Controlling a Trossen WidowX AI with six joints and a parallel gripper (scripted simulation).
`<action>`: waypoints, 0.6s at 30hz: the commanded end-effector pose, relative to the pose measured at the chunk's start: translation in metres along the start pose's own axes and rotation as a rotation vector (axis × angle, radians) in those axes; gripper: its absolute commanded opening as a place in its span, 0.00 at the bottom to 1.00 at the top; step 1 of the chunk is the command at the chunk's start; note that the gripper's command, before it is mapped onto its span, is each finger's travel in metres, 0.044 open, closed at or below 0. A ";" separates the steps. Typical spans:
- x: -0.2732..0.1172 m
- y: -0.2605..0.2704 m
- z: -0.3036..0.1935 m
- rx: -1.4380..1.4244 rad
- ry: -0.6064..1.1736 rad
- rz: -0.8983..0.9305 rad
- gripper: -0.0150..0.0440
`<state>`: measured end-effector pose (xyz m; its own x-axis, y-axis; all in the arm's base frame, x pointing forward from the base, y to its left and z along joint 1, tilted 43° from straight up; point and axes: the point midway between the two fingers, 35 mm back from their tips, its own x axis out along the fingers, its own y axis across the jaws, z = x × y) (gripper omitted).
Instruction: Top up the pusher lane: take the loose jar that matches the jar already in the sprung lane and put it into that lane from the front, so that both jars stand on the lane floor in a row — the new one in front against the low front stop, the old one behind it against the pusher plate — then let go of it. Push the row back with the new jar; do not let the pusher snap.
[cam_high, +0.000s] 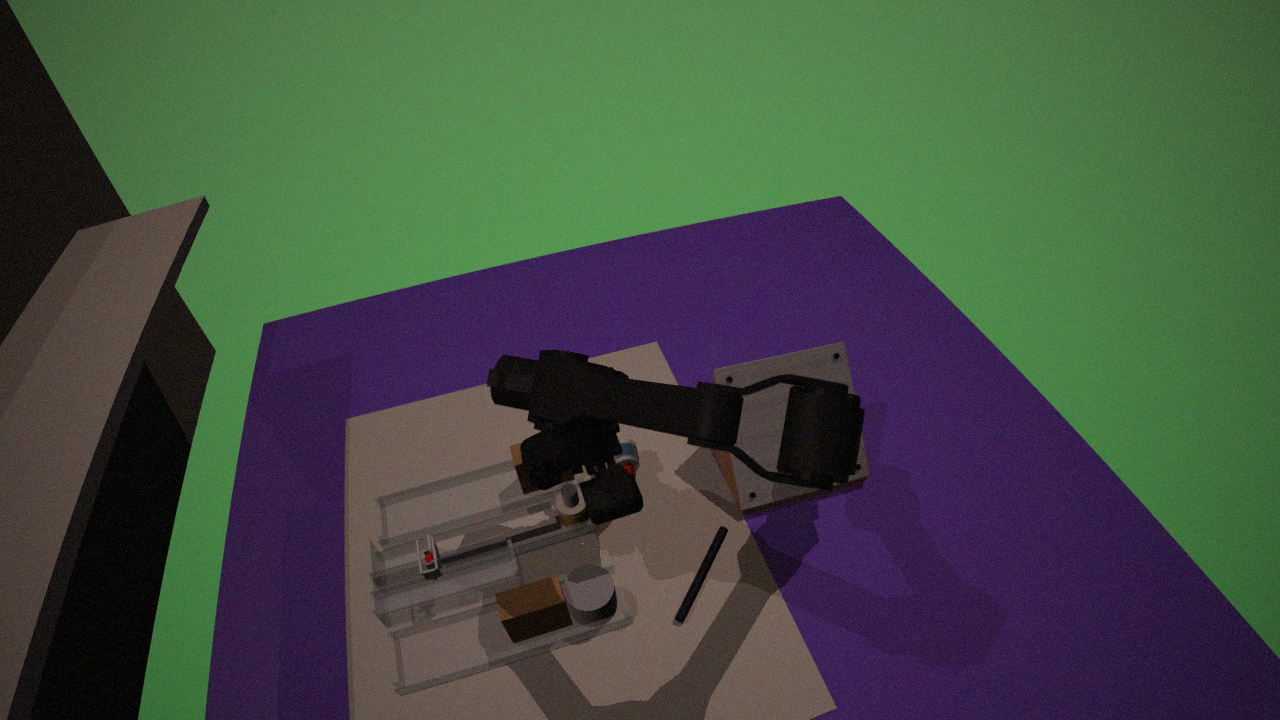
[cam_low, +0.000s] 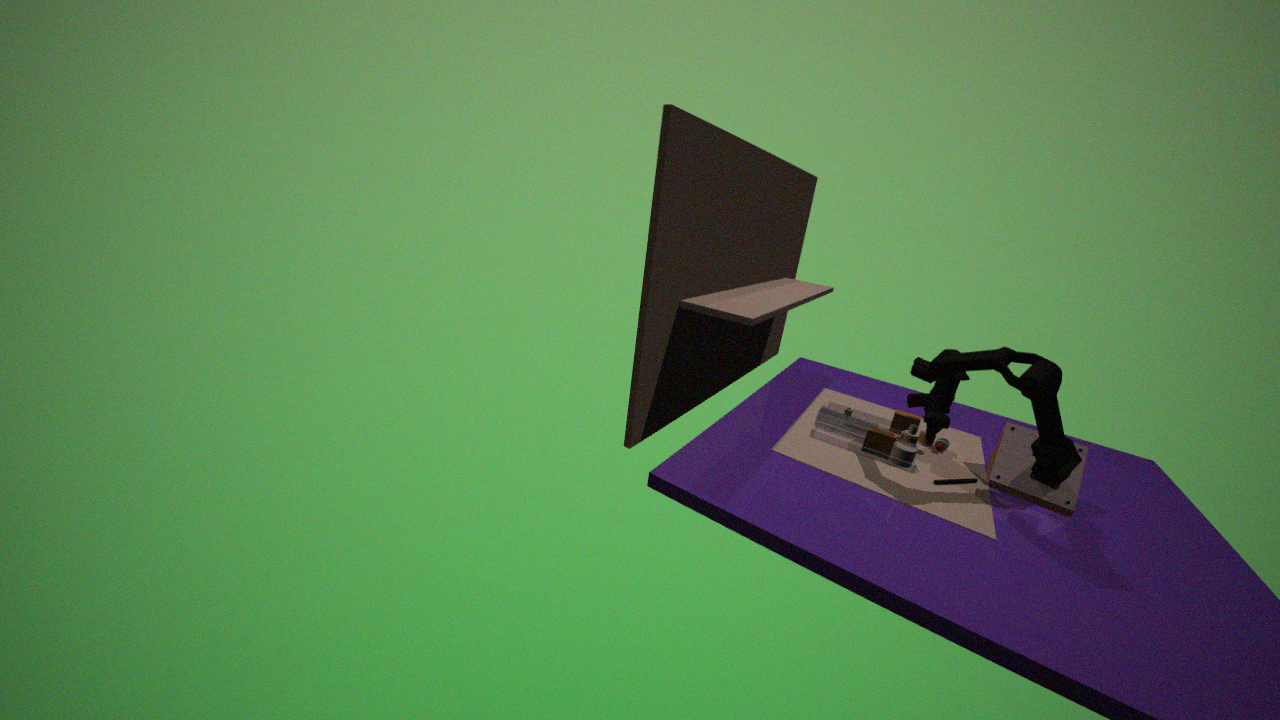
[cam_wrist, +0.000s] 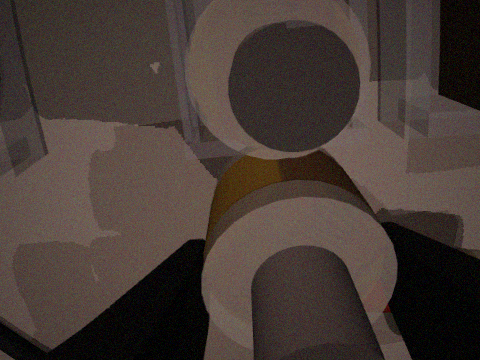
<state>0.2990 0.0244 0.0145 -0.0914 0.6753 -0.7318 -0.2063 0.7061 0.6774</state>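
Note:
My gripper (cam_high: 581, 474) (cam_low: 933, 438) (cam_wrist: 291, 247) is shut on the amber-banded jar (cam_wrist: 245, 182), which is upright with a pale shoulder and grey cap. In the top view the fingers hide most of it. The lane jar (cam_high: 570, 503) (cam_wrist: 210, 65), pale with a grey cap, stands at the front end of the clear sprung lane (cam_high: 447, 526). In the wrist view its shoulder covers the held jar's far lower edge; whether they touch I cannot tell. The front stop and pusher plate are hidden or too faint to tell.
A blue-banded jar (cam_high: 629, 454) (cam_low: 939, 445) with a red cap lies close beside my fingers. Brown boxes (cam_high: 532, 608) (cam_low: 879, 440) and a wide grey cylinder (cam_high: 590, 595) stand in side lanes. A black rod (cam_high: 700, 574) (cam_low: 955, 481) lies in front. A shelf (cam_low: 756, 300) stands beyond.

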 end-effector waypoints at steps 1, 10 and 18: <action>-0.002 0.000 0.007 -0.004 -0.012 -0.002 0.25; -0.001 0.000 0.011 -0.005 -0.012 -0.002 0.25; -0.002 0.000 0.015 -0.005 -0.012 -0.002 0.25</action>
<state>0.3054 0.0262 0.0145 -0.0969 0.6736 -0.7327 -0.2035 0.7072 0.6771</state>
